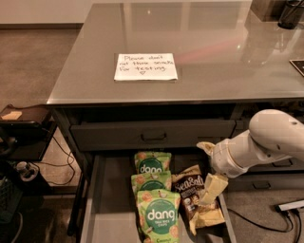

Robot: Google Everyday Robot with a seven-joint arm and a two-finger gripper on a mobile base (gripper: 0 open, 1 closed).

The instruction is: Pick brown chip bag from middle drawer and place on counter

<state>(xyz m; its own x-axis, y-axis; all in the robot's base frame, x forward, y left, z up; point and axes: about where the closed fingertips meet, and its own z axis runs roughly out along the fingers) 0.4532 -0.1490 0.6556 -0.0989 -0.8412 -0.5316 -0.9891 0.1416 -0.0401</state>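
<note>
The brown chip bag [188, 191] lies flat at the right side of the open middle drawer [110, 199], next to three green dang bags [158, 214]. My gripper [203, 172] hangs on the white arm coming in from the right, just above the drawer's right side. It is open, with one finger high near the upper drawer front and the lower finger [212, 186] over the brown bag's right edge. The bag's right part is hidden behind that finger. The counter [223, 52] above bears the white handwritten note [145, 66].
A closed drawer front with a recessed handle [153, 135] sits right above the open drawer. Narrower drawers with handles [281, 163] are behind my arm on the right. A dark low cart [23, 118] stands at left. Dark objects [289, 12] stand at the counter's back right.
</note>
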